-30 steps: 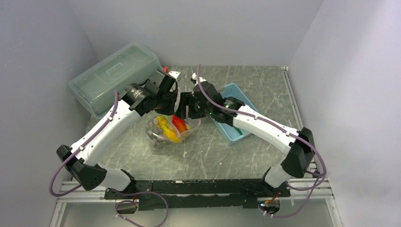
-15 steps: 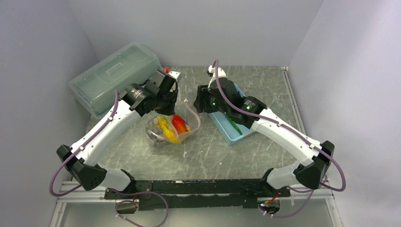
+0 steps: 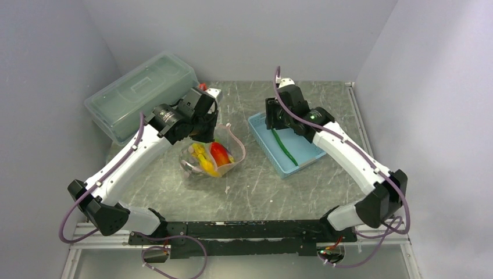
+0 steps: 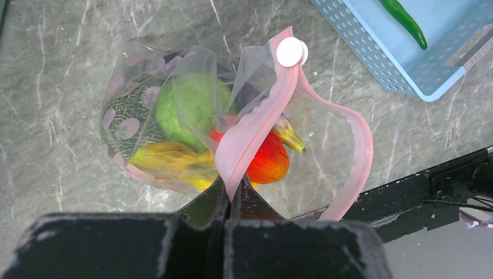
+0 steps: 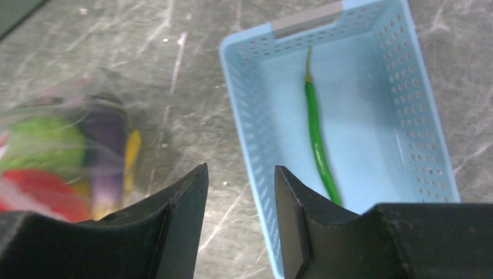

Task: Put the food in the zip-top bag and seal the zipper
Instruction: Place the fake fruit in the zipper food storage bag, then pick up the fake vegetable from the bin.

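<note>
Zip-top bag [image 4: 334, 145], floppy clear plastic printed with pale pink dots, lies near the middle of the grey marbled bench [image 3: 256, 186], mouth gaping and unsealed. A large translucent lidded box [image 3: 136, 96] sits at the far left corner, well apart from the bag. To the bag's right stands a light-blue perforated plastic basket [image 5: 427, 116], near but not touching it. The left claw [image 4: 228, 195] is pinched tight on the narrow pink zipper [image 4: 256, 128], lifting one lip so that the strip crosses over the contents, while the other lip bows outward in a loop. The right claw [image 5: 239, 171] hangs over the basket's far-left part, jaws partly apart with nothing between them. Inside the bag lies the food: a dull-green round lump [image 4: 192, 107], yellow bananas [image 4: 168, 160] beneath it, and a red-orange piece [image 4: 270, 163] under the raised strip. A long thin green chilli pepper [image 5: 317, 133] lies alone in the basket. A small white round slider [image 4: 289, 52] sits at the zipper's far end.
</note>
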### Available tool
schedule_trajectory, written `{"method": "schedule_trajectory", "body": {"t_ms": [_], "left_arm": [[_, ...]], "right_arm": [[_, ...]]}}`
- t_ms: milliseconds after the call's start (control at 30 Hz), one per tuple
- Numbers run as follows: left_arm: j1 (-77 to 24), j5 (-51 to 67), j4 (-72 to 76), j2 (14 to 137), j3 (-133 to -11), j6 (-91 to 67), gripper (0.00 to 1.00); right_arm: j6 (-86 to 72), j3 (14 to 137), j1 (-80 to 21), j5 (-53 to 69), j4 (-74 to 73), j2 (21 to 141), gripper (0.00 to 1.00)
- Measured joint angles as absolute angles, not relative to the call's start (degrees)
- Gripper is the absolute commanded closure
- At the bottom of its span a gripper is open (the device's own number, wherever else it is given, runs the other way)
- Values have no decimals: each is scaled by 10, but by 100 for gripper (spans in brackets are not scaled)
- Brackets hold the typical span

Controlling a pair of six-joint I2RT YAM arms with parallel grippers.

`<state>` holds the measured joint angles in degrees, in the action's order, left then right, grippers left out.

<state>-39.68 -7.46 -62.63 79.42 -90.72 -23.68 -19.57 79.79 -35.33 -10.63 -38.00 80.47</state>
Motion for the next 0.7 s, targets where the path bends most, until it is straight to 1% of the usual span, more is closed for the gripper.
{"method": "schedule_trajectory", "body": {"t_ms": [333,533,700], "left_arm": [[-397,-74,-626,793,-904,-237,100],[-397,-75,-627,787,-902,-237,100],[-397,-75,-628,786,-902,-237,100]], "right_arm": [[-190,799,-300,-87,-387,916,55],[-182,833,-280,-82,-407,996,57],[-179,841,-262,-82,-408,1039,58]]}}
